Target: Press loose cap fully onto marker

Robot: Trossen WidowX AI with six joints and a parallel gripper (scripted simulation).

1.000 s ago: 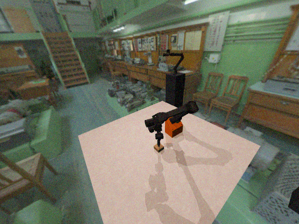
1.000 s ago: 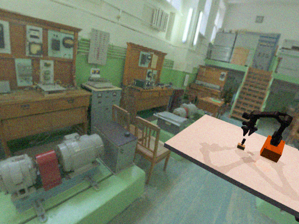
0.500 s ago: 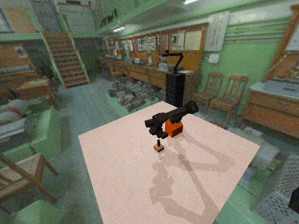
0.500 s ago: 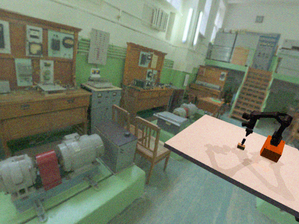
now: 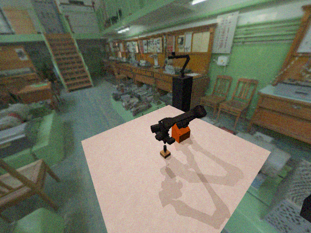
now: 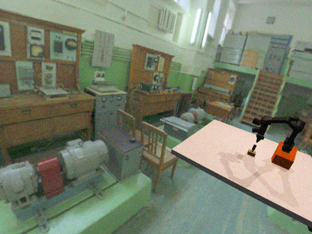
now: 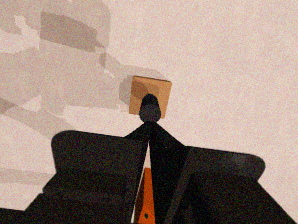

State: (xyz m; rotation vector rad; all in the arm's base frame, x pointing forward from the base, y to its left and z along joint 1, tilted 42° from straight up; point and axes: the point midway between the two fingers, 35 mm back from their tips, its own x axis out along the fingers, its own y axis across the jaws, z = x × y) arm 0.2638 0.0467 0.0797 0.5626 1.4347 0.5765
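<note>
- The claw [image 7: 149, 131] is seen with its fingers drawn together, tips meeting in a point; nothing is held between them.
- The marker [image 5: 165, 148] stands upright in the block [image 5: 165, 154] on the worktop [image 5: 129, 181], its long axis vertical. A dark rounded top is shown in the wrist view; the cap is judged already seated there, as no loose cap is seen near the block, though a seam cannot be made out.
- In the exterior view the claw [image 6: 257, 140] is placed above the marker [image 6: 254, 147], apart from it, on the side of the orange base [image 6: 284, 157].
- In the wrist view the marker's top [image 7: 149, 107] lies just beyond the closed tips, nearly on their centre line.
- A press straight down along that axis, or a withdrawal away from the block, is judged to be what is left.
</note>
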